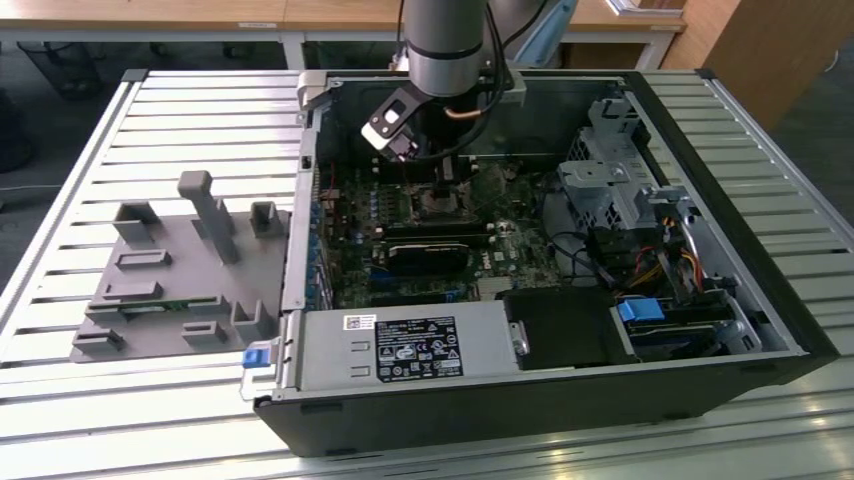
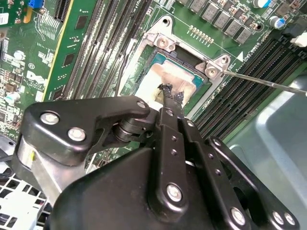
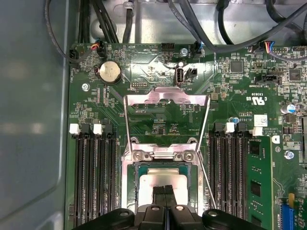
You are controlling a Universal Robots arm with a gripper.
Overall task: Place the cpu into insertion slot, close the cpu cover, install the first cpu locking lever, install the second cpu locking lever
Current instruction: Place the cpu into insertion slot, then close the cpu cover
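Container 1: an open black tower computer case [image 1: 534,415] lies on its side on the slatted grey metal surface [image 1: 160,110]. It holds a green circuit board [image 3: 230,91], a silver box-shaped power supply [image 1: 487,345], a long black rectangular card [image 1: 427,248] and bundled cables.

Container 2: the small square insertion slot [image 3: 136,187] sits on the board under the arm. The flat square cpu with a pale silver-grey top [image 3: 151,184] lies inside this slot and looks level.

The thin silvery square-framed cpu cover [image 3: 165,96] is swung open from the slot's hinged edge and does not cover the cpu. A thin wire locking lever [image 2: 268,82] stands free beside the slot, unlatched.

The black two-fingered claw [image 3: 165,190] is directly over the slot. Its fingers are closed together with no gap and grip nothing. The tips are at the cpu's top face, but contact cannot be confirmed.

Black memory sockets [image 3: 93,172] flank the slot on both sides, and a round silver coin cell [image 3: 109,72] lies beyond the open cover.

A grey moulded fixture block [image 1: 174,280] rests on the surface, well apart from the slot and outside the case.

Labels: a black-and-white printed label [image 1: 416,350] is on the power supply, and small white stickers are on the board. The text is not recorded.
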